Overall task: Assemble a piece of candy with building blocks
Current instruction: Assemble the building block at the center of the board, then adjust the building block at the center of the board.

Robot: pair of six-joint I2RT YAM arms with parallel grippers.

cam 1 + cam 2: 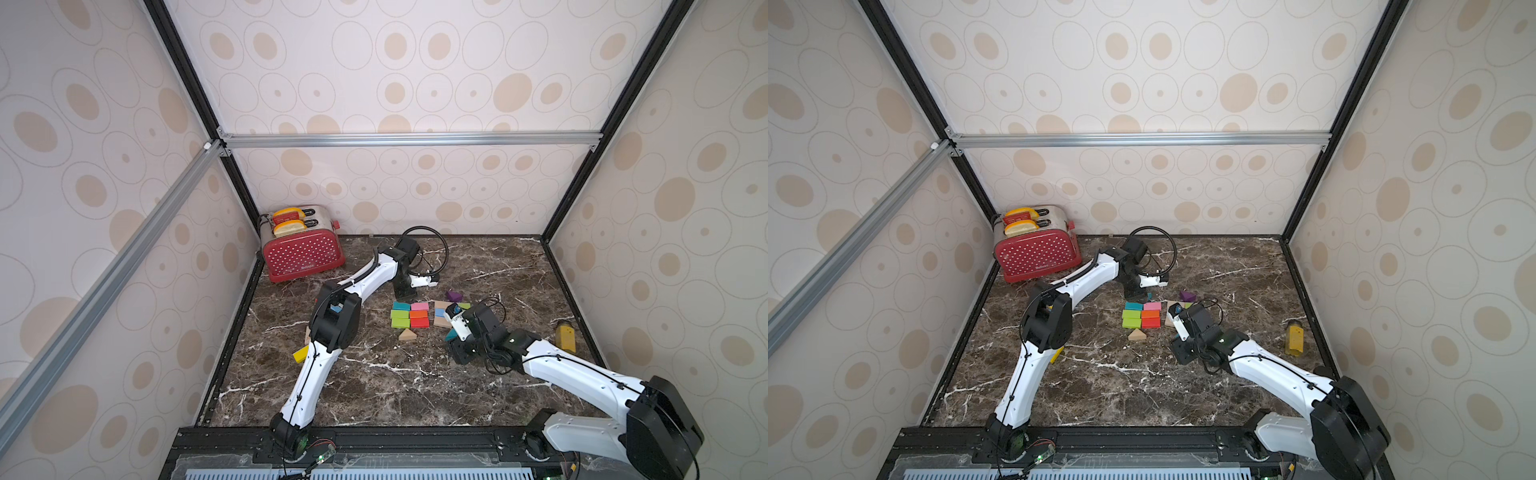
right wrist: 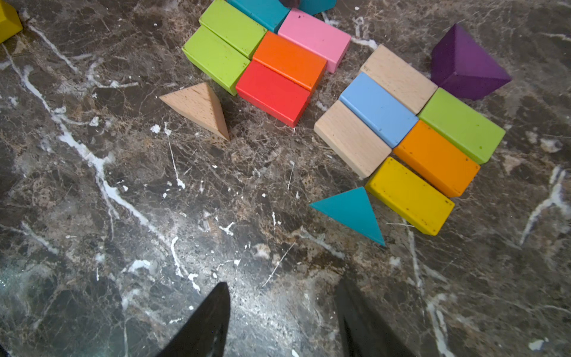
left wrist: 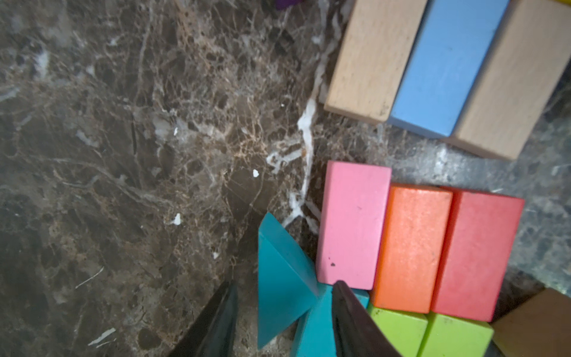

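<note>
The veined marble bench (image 1: 374,386) looks slick, so the smooth painted building blocks (image 1: 410,314), two groups of six bricks packed mid-bench, could slide. The teal wedge (image 3: 284,262) lies at their far edge between the parted fingers of the released left pincer (image 3: 284,284); pulling away carelessly could knock it askew. The right pincer (image 2: 282,287) gapes empty, nearer and to the right.

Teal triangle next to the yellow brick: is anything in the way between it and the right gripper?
No, nothing visible is in the way. In the right wrist view, only bare marble table lies between the open right gripper and the teal triangle, which lies flat beside the yellow brick.
</note>
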